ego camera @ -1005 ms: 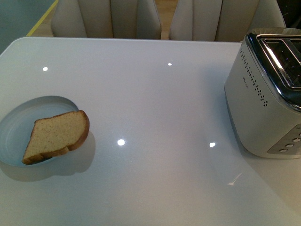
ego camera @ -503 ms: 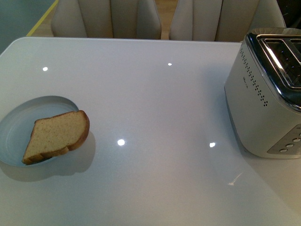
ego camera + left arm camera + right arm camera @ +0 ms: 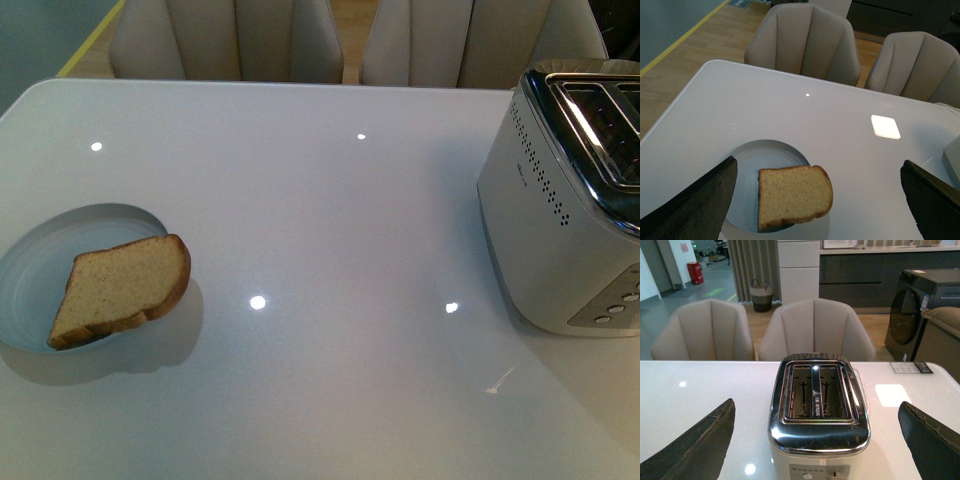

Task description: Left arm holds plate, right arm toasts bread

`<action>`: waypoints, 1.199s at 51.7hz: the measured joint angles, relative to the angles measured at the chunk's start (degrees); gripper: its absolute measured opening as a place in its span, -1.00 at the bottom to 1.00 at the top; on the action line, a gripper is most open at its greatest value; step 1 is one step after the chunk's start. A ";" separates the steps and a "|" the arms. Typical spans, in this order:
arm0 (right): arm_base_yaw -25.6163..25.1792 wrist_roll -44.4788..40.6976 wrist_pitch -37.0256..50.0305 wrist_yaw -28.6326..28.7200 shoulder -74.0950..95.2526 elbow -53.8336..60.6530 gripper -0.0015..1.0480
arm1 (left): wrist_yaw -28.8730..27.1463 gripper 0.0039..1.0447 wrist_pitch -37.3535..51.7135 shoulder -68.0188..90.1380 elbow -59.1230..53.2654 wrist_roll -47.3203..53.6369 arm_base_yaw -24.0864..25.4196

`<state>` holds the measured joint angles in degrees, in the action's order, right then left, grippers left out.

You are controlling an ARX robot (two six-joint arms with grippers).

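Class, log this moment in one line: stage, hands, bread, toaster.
stage: nothing grasped | left hand: open, facing plate | right hand: open, facing toaster | bread: on plate, overhanging rim | toaster slots: empty

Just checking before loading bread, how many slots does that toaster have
2. The first slot and the second slot lie side by side in the top of the toaster, both empty.

The plate point(image 3: 40, 250) is round, shallow, pale blue-white and glossy, and lies flat on the white surface point(image 3: 330, 220) near its left edge. The bread point(image 3: 120, 290), one light brown wholemeal slice with a darker golden crust, rests on it, its rounded top jutting past the plate's right rim. The left pincer point(image 3: 818, 162) hangs above, black jaws spread wide, touching neither.
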<state>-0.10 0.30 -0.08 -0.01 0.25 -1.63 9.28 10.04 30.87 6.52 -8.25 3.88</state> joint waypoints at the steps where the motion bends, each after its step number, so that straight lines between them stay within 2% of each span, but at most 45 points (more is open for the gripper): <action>1: 0.00 0.00 0.00 0.00 0.00 0.00 0.83 | 1.01 0.86 2.23 2.47 0.00 0.24 1.20; 8: 0.00 0.00 0.00 0.00 0.00 0.00 0.83 | 7.43 0.86 19.71 24.48 1.84 3.87 10.01; 13: 0.00 0.00 0.00 0.00 0.00 0.00 0.83 | 8.92 0.86 28.57 38.51 4.35 6.75 14.69; 20: 0.00 0.00 0.00 0.00 0.00 0.00 0.83 | 10.54 0.86 35.91 55.47 7.98 9.55 19.80; 29: 0.00 0.00 0.00 0.00 0.00 0.00 0.83 | 11.69 0.86 40.44 72.26 12.50 10.19 24.28; 39: 0.00 0.00 0.00 0.00 0.00 0.00 0.83 | 11.69 0.86 43.34 87.25 18.88 9.62 24.96; 51: 0.00 0.00 0.00 0.00 0.00 0.00 0.83 | 10.03 0.86 43.52 100.91 27.85 6.64 20.83; 62: 0.00 0.00 0.00 0.00 0.00 0.00 0.83 | 9.16 0.86 43.43 106.64 31.89 4.26 19.39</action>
<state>-0.10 0.30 -0.08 -0.01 0.25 -1.63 18.44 53.47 137.51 38.41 -3.99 23.27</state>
